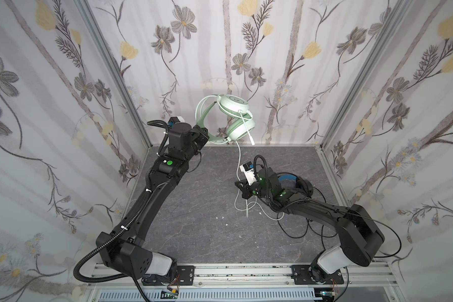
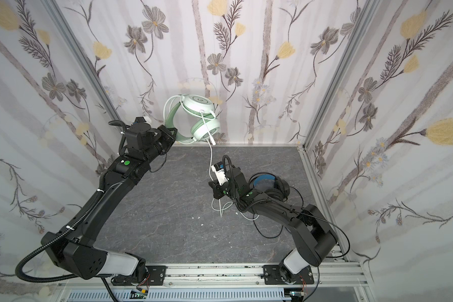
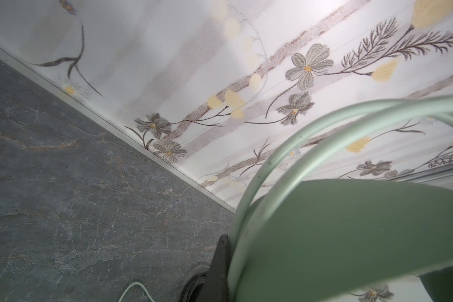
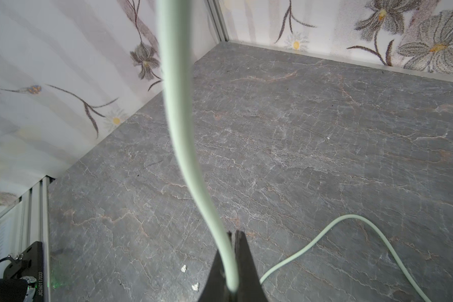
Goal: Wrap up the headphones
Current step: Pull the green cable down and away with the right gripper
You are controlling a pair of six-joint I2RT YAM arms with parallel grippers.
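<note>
On the left, the left gripper [image 1: 205,136] is clamped on the padded headband of the pale plastic mint-green headset [image 1: 235,105]. It holds the headset aloft in front of the flower-papered back wall [image 1: 285,52], well clear of the grey stone-patterned table [image 1: 194,224]. The left wrist view shows one dark finger against the band's edge. The opposite finger is hidden behind the band, so the grip is probably a pinch across it. Held this high, the two ear cups hang stacked and the headset serves as a fixed spool — something to wind around.

From the ear cups the round whitish cable [image 1: 238,162] drops to the middle of the table. There the right gripper [image 4: 230,252] has its jaws closed tight on it, and the right wrist view shows the cord pinched between the two dark tips and rising away above them. Past the pinch, the slack lies in loose loops on the table. Gripping partway along leaves a manageable run to carry — judging by this, no turn around the headset is made yet.

Further right, the black headset [image 1: 300,184] with a blue inner headband lies on the table, partly behind the right arm. Its thin black cable [image 1: 294,236] sprawls unwound beside it.
</note>
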